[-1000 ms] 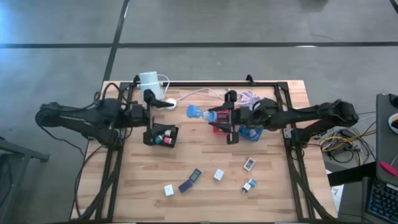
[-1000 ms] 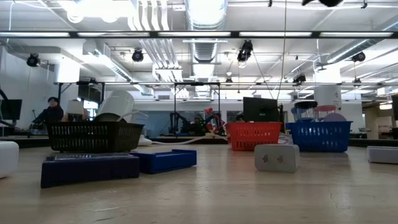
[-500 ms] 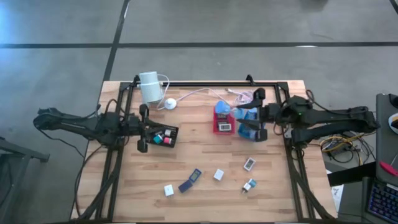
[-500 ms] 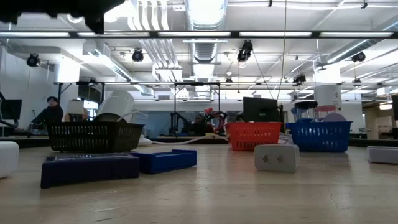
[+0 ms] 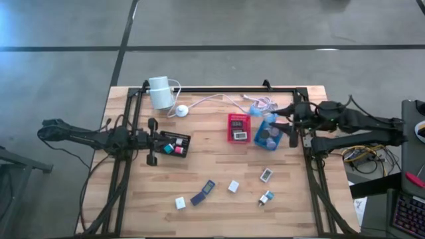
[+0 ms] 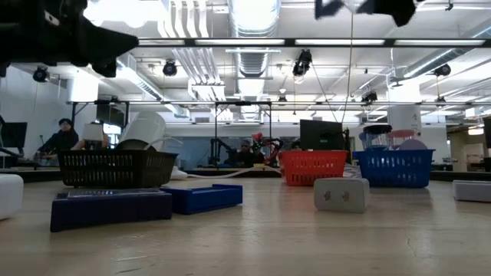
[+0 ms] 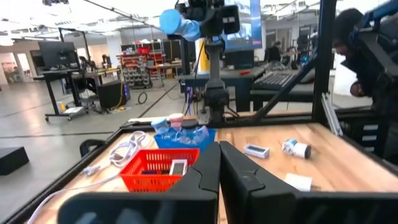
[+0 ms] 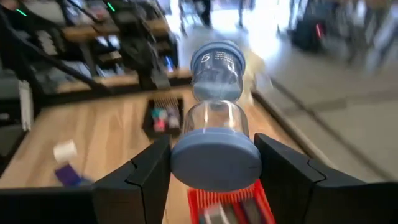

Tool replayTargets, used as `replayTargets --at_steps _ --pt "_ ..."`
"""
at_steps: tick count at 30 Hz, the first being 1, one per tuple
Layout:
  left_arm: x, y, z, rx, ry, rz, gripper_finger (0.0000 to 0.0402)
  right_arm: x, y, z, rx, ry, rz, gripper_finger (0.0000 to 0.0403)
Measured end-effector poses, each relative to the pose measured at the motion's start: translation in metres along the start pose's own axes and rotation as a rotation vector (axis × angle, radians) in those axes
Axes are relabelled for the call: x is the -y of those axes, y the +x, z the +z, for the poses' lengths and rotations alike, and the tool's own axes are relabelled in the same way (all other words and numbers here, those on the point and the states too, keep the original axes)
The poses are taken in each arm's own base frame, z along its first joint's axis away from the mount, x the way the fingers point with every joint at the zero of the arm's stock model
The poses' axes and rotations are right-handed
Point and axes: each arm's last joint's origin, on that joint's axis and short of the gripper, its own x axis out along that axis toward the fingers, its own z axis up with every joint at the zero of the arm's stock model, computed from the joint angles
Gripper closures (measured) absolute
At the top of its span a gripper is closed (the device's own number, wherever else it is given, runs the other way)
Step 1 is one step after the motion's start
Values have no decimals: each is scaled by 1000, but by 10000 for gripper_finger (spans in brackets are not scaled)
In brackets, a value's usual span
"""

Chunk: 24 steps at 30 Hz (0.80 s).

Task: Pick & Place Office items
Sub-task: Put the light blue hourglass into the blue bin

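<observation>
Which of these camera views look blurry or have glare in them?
Right wrist view: room behind washed out and smeared, the blue-capped jar close up and soft. Low view: ceiling lights glare, near tabletop soft. High view: even light, no glare.

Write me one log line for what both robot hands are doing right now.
left gripper: shut, empty, beside black tray | right gripper: holding clear blue-capped container above blue tray | loose office items: on table

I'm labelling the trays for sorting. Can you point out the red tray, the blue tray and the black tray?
red tray [image 5: 230,119], high view, its upper left rim.
blue tray [image 5: 260,125], high view, its left wall.
black tray [image 5: 186,147], high view, its right edge.
</observation>
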Motion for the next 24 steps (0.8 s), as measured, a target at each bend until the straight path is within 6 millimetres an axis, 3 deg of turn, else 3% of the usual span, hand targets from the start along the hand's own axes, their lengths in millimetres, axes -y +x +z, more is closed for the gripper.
replayTargets --at_steps 6,11,15,24 --pt "0 -1 -6 -13 65 7 387 7 -23 7 -288 119 -166 207" --pt "0 -1 -6 -14 112 21 391 8 -27 8 -529 191 -276 207" --pt "0 -1 -5 -14 137 22 390 7 -20 2 -729 189 -354 207" --pt "0 -1 -5 -9 153 22 392 -2 13 -14 -989 165 -291 207"
